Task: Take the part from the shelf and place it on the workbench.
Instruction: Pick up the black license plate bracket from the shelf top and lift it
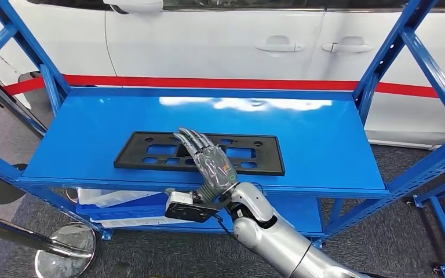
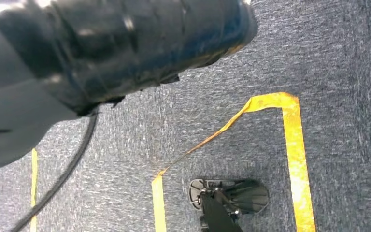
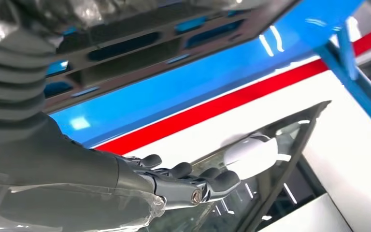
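On the blue shelf (image 1: 324, 145), near its front edge, lies the part (image 1: 150, 152): a flat black rectangular frame with cut-outs, lying lengthwise along the shelf. The right hand (image 1: 208, 162) is stretched out over the middle of the part, palm down, fingers straight and close together, pointing away from the robot toward the shelf's back. It grips nothing; the fingers lie flat and extended rather than curled, and whether they touch the part or hover just above it cannot be told from the head view. The silver right arm (image 1: 278, 237) rises from the lower right, bending at the wrist just in front of the shelf edge, with the black wrist camera (image 1: 188, 207) slung below the wrist.

From the right wrist view, the fingers (image 3: 183, 176) reach forward, side by side, and the part (image 3: 125, 53) is seen close by with blue showing through its cut-outs.

Behind the shelf stands a white car (image 1: 237, 40) with a red barrier band (image 1: 208, 83) in front of it. A chrome stanchion base (image 1: 64, 252) stands on the grey carpet at lower left.

The left wrist view looks at grey carpet (image 2: 343, 58) marked with yellow tape (image 2: 294, 145); the left hand's state cannot be told.
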Robot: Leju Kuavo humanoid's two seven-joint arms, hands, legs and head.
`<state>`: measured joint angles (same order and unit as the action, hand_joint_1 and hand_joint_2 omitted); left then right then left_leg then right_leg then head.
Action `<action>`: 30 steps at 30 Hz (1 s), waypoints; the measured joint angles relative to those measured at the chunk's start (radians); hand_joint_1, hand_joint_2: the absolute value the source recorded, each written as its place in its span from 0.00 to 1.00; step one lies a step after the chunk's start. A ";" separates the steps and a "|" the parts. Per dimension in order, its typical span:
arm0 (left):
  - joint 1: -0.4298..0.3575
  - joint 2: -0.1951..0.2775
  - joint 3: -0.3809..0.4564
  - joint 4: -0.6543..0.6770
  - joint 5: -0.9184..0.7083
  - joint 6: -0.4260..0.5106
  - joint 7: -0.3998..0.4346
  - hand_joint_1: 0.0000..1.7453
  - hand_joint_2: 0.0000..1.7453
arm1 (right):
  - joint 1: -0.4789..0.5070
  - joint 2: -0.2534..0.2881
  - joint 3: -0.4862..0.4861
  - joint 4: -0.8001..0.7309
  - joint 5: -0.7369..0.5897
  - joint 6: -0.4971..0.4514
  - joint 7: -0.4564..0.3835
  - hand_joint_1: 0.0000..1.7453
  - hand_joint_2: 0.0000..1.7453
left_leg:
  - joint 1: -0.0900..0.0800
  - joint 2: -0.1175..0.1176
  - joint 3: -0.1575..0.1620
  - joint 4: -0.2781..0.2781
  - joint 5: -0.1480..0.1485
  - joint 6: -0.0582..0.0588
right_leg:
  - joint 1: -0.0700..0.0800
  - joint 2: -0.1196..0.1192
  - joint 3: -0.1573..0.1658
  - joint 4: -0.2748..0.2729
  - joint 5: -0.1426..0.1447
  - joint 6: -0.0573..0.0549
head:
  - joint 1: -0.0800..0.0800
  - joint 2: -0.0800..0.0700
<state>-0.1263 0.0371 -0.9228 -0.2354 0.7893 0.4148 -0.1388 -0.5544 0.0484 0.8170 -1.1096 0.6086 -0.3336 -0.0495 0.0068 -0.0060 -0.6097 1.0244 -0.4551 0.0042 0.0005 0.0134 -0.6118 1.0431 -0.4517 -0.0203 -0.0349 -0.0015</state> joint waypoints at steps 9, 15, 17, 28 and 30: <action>0.006 0.002 0.000 0.001 0.001 -0.001 0.005 0.00 0.00 | 0.007 0.000 0.001 0.058 -0.016 0.001 0.000 0.00 1.00 | 0.005 0.001 -0.098 0.192 -0.055 -0.017 | 0.000 -0.003 0.012 -0.008 0.000 -0.022 | -0.008 0.000; 0.007 0.005 0.000 0.002 0.000 -0.005 0.010 0.00 0.00 | 0.017 0.000 0.002 0.078 -0.024 0.013 -0.008 0.00 1.00 | -0.005 -0.001 -0.003 -0.008 0.012 0.006 | 0.004 -0.001 0.014 -0.010 -0.005 -0.002 | -0.007 0.000; 0.009 0.005 0.000 0.002 -0.001 -0.005 0.012 0.00 0.00 | 0.018 -0.001 0.002 0.083 -0.029 0.016 -0.009 0.00 1.00 | -0.001 0.001 0.004 -0.019 0.016 0.016 | 0.004 -0.003 0.007 0.009 -0.022 0.007 | -0.006 0.000; 0.010 0.009 -0.002 0.006 -0.023 -0.012 0.034 0.00 0.00 | 0.021 -0.010 0.003 0.153 -0.069 0.043 -0.031 0.00 1.00 | 0.002 -0.001 0.003 0.000 0.001 0.007 | -0.014 -0.005 -0.006 0.013 -0.002 0.022 | -0.004 0.000; 0.010 0.010 -0.002 0.006 -0.023 -0.012 0.036 0.00 0.00 | 0.019 -0.012 0.003 0.170 -0.063 0.040 -0.030 0.00 1.00 | 0.003 -0.001 0.001 0.000 0.002 -0.003 | -0.010 -0.003 -0.004 0.009 -0.002 0.010 | -0.005 0.000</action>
<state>-0.1166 0.0476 -0.9250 -0.2296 0.7661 0.4024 -0.1030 -0.5350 0.0368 0.8202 -0.9401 0.5461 -0.2932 -0.0798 0.0101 -0.0072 -0.6083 1.0245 -0.4528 0.0010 -0.0094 0.0108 -0.6163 1.0518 -0.4541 -0.0101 -0.0402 -0.0015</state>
